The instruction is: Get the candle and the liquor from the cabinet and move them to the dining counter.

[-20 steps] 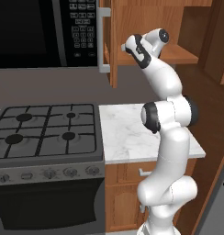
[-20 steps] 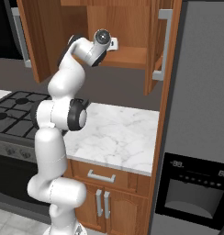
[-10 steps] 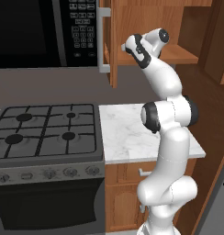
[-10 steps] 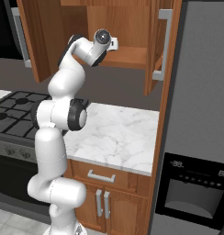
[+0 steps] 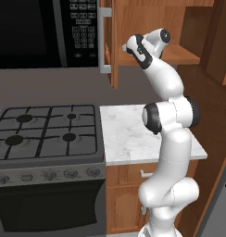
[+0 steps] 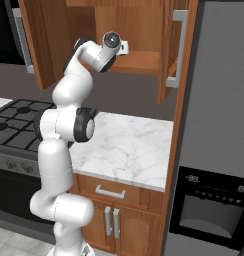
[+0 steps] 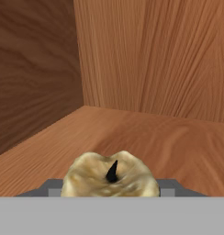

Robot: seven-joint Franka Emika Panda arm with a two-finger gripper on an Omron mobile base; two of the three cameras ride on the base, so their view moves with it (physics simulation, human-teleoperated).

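End effector jaws open in front of candle [image 7: 110, 176] on cabinet [image 7: 146, 133] shelf.

Bare shelf [image 7: 146, 133] beyond candle [image 7: 110, 176]; cabinet [image 7: 36, 73] walls close it in.

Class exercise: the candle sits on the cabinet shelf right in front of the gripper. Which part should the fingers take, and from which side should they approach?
Grip the candle across its short round sides, low on the body, coming in level from the cabinet's open front. It stands upright with its dark wick up, and its top is lumpy and uneven, so the sides probably give the gripper the firmer seat.
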